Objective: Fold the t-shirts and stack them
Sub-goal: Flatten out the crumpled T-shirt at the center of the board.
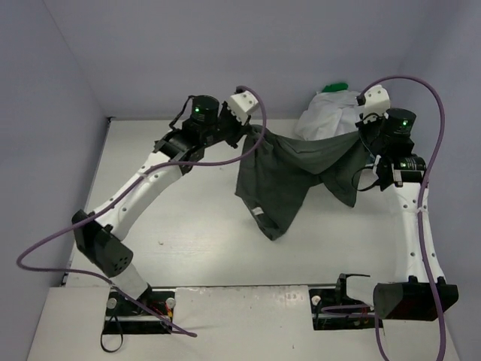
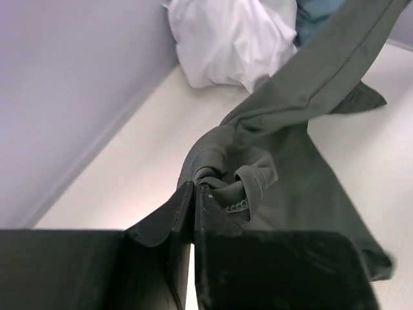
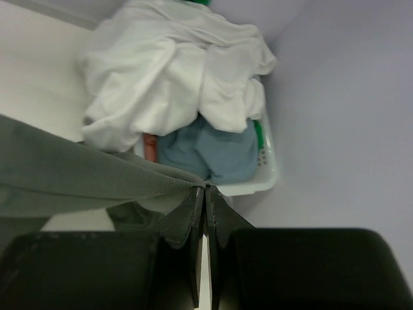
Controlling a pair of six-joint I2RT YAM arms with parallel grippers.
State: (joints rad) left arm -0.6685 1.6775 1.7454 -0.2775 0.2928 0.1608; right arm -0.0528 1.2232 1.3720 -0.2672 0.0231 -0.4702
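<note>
A dark grey t-shirt hangs stretched between my two grippers above the table, its lower part drooping down to the tabletop. My left gripper is shut on a bunched corner of that shirt, and the left gripper shows its jaws pressed together on the cloth. My right gripper is shut on the shirt's other end, with the right gripper pinching the hem. A white t-shirt lies heaped over the basket, a blue-grey one beneath it, and a green one peeks out behind.
A white slotted plastic basket stands at the back right against the wall, holding the heaped shirts. Pale walls close in the table at the back and left. Purple cables loop over both arms.
</note>
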